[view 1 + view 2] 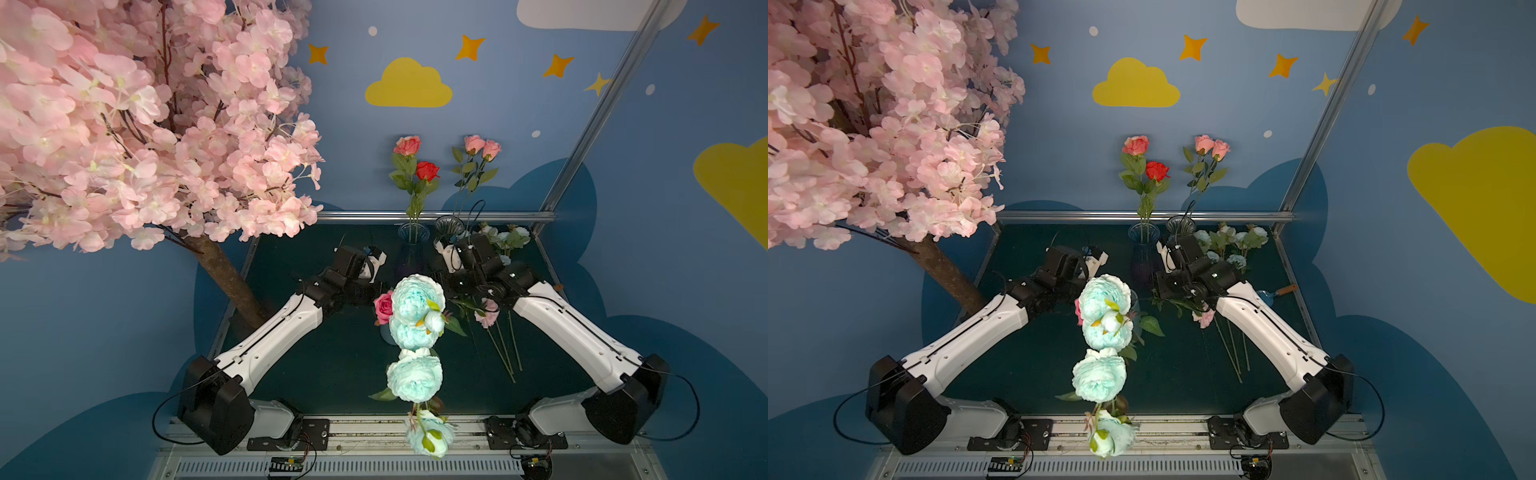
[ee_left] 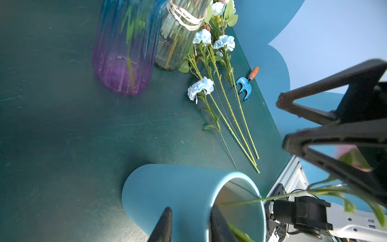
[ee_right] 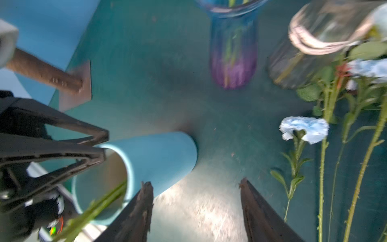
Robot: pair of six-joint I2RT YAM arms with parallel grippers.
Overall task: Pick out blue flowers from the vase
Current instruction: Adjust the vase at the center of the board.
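Aqua blue flowers (image 1: 417, 300) stand in the pale-blue vase (image 2: 167, 184) mid-bench; left claw (image 2: 191, 209) pinches its rim, right claw (image 3: 195, 182) gapes empty. A slipping pinch could topple the vase when stems drag.

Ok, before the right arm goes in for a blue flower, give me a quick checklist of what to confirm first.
1. Hold on the blue vase: ok. The left gripper is closed on its rim, one finger inside, one outside.
2. Free right gripper: ok. Open and empty, beside the vase.
3. Supply of blue flowers: ok. Large heads stand above the vase.
4. Stem inside the right gripper: not ok. Nothing is between its jaws yet.
5. Chosen stem clear of the pink rose: cannot tell. The heads hide the stems.
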